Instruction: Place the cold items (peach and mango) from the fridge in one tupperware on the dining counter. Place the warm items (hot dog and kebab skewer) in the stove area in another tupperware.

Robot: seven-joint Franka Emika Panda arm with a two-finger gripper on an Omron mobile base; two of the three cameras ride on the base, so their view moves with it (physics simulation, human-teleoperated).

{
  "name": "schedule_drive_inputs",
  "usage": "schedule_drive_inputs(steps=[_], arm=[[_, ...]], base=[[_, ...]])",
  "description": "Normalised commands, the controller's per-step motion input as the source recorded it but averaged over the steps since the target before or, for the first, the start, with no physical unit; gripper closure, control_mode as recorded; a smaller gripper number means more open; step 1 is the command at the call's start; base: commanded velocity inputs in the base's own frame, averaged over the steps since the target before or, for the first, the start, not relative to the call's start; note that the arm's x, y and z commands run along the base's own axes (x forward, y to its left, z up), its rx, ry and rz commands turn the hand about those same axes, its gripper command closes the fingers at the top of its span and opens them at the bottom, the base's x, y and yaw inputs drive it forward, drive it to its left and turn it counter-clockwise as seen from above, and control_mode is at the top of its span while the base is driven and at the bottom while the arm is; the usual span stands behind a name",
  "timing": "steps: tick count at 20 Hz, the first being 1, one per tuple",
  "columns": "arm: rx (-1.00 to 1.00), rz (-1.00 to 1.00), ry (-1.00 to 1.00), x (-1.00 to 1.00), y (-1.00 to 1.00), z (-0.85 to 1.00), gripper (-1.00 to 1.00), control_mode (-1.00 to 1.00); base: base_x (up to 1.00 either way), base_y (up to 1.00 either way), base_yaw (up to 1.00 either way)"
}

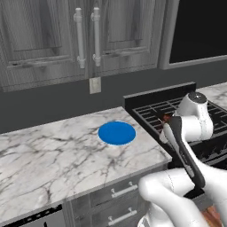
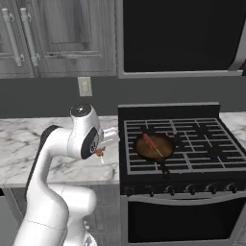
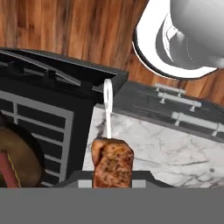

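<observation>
The claw (image 3: pixel 112 181) is pinched on the skewer (image 3: pixel 112 162), gripping its browned meat end, with the thin white stick poking out ahead over the bench (image 3: pixel 166 148) edge beside the stove (image 3: pixel 39 118). It looks light and stiff; the meat seems the surer hold.

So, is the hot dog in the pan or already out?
In. The hot dog lies in the pan on the stove.
</observation>
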Motion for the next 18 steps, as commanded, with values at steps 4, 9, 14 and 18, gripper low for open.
schedule_drive_inputs(steps=[4, 9, 14, 18], arm=[[-0.38, 0.34, -0.06, -1.00, 0.31, 0.53, 1.00, -1.00], [-0.24, 0.65, -0.03, -0.69, 0.26, 0.17, 1.00, -1.00], [0.04, 0.28, -0.17, -0.38, -0.29, -0.02, 1.00, -1.00], [0.10, 0.03, -0.10, 0.00, -0.45, -0.12, 1.00, -1.00]], base=[[0.00, 0.00, 0.00], [0.00, 0.00, 0.00], [0.00, 0.00, 0.00], [0.00, 0.00, 0.00]])
